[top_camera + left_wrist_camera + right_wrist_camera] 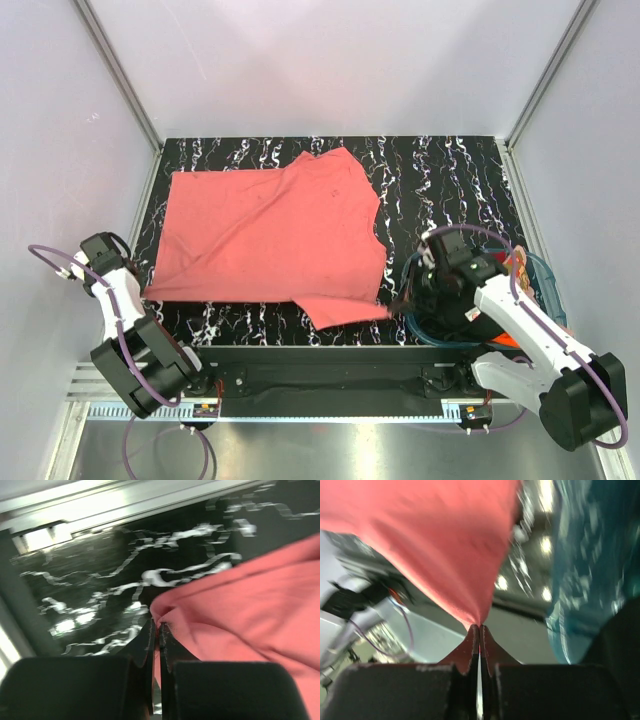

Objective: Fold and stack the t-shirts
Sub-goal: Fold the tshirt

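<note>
In the right wrist view, the right gripper [479, 628] sits closest to the lens. Its two dark fingers are pressed together on a point of the salmon-red t-shirt [265, 225]. The cloth fans up and away from that pinch in a taut cone.

In the left wrist view, the left gripper [156, 625] is likewise closed to a thin slit. It nips a folded edge of the same shirt, and red fabric shows between the fingers.

From above, the shirt lies spread over the left and middle of the table [450, 180], a black top veined with white. Most of it is flat. Its near left corner sits by the left arm. Its near right corner is drawn out into a tongue that reaches over the table towards the right gripper.

The round teal basket [545, 275] stands at the table's near right, apart from the shirt, and the right arm lies across it. The arm hides most of its inside. A scrap of orange shows beneath the arm and a patterned bit at the rim, but what they are cannot be told. In the right wrist view the basket's teal wall fills the right side, blurred.
</note>
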Tool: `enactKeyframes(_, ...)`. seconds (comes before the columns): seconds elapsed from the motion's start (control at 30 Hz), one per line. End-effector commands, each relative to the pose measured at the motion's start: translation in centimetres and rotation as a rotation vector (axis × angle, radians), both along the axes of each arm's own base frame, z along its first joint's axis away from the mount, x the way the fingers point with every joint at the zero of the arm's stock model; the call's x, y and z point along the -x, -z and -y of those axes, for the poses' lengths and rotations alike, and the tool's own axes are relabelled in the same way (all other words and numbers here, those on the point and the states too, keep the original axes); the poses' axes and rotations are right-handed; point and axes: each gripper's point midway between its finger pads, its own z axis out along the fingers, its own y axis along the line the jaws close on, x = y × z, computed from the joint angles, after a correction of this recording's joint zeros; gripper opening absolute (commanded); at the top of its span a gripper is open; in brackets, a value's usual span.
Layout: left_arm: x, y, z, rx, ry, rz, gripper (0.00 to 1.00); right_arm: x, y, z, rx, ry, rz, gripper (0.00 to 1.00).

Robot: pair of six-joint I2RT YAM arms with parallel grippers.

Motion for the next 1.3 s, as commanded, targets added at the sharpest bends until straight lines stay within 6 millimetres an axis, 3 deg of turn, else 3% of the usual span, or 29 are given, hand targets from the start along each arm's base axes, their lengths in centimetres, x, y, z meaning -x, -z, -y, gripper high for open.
enactKeyframes(0.0, 2.0, -0.2, -1.8, -0.079, -0.051, -0.1, 0.0, 3.6, 0.9, -0.2, -0.029, -0.051, -0.091, 0.0)
enactKeyframes(0.13, 1.6, 0.5, -1.5, -0.048, -0.044, -0.094, 0.0, 4.7, 1.5, -0.6, -0.041, -0.085, -0.115, 0.0)
enactKeyframes(0.3, 1.2, 2.3, -1.2, 0.027, -0.008, -0.163, 0.0, 3.8, 1.7, -1.9, -0.066, -0.112, -0.133, 0.0)
enactKeyframes(0.43, 0.4, 2.8, -1.4, 0.05, 0.036, -0.173, 0.0, 1.0, 0.7, -2.9, -0.059, -0.108, -0.07, 0.0)
enactKeyframes(0.63, -1.4, 2.1, -2.0, 0.037, 0.092, -0.155, 0.0, -5.5, -0.8, -3.5, 0.018, -0.108, -0.015, 0.0)
enactKeyframes(0.83, -4.9, 0.4, -1.2, 0.02, 0.154, -0.118, 0.0, -10.9, -1.9, -3.4, 0.029, -0.088, 0.012, 0.0)
enactKeyframes(0.97, -7.0, 0.6, 0.0, 0.021, 0.205, -0.149, 0.0, -12.7, -1.8, -2.9, 0.027, -0.084, 0.007, 0.0)
enactKeyframes(1.27, -8.8, 0.0, 0.6, 0.014, 0.235, -0.12, 0.0, -14.5, -3.7, -2.2, 0.03, -0.083, 0.043, 0.0)
